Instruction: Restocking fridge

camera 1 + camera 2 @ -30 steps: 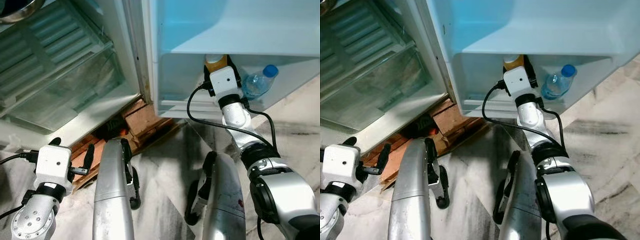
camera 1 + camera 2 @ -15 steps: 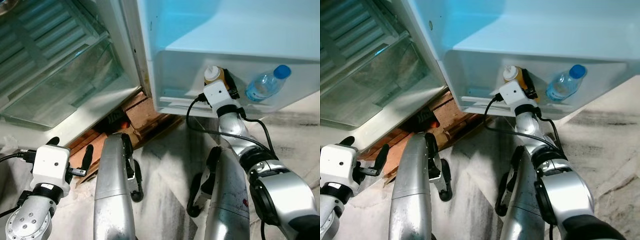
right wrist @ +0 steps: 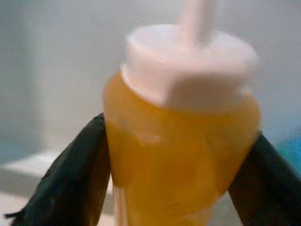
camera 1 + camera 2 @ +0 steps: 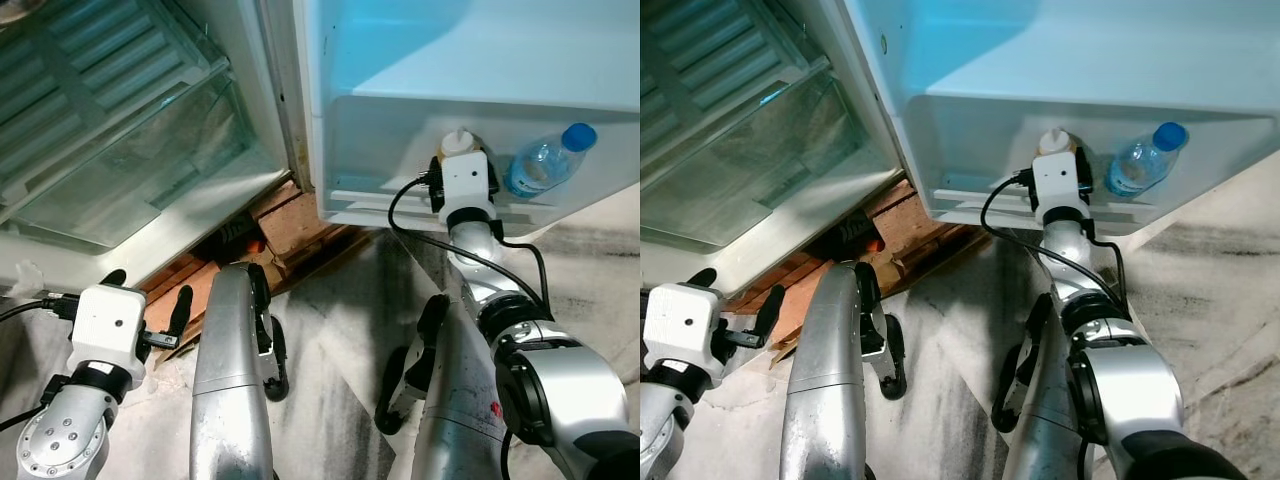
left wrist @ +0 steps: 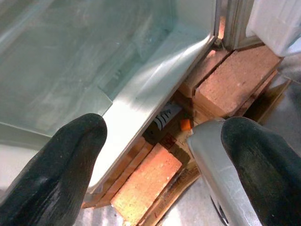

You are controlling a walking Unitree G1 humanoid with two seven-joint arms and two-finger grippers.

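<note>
A bottle of orange liquid with a white cap (image 4: 457, 142) stands upright in the lowest shelf of the fridge door (image 4: 372, 186). My right gripper (image 3: 180, 190) is shut on it, one black finger (image 3: 77, 172) on each side of its body. A clear water bottle with a blue cap (image 4: 541, 164) leans in the same shelf, just right of the orange one. My left gripper (image 4: 146, 291) hangs low on the left, open, with nothing between its fingers (image 5: 56, 165).
The fridge's glass-fronted drawer (image 4: 130, 160) and ribbed shelves fill the upper left. Bricks and wood (image 4: 285, 222) prop up the fridge base. My two silver legs (image 4: 232, 380) stand on the marble floor (image 4: 335, 330) below the door.
The right gripper has straightened the orange bottle from a tilt to upright and brought it closer to the water bottle. The camera has shifted slightly. The left arm has stayed put.
</note>
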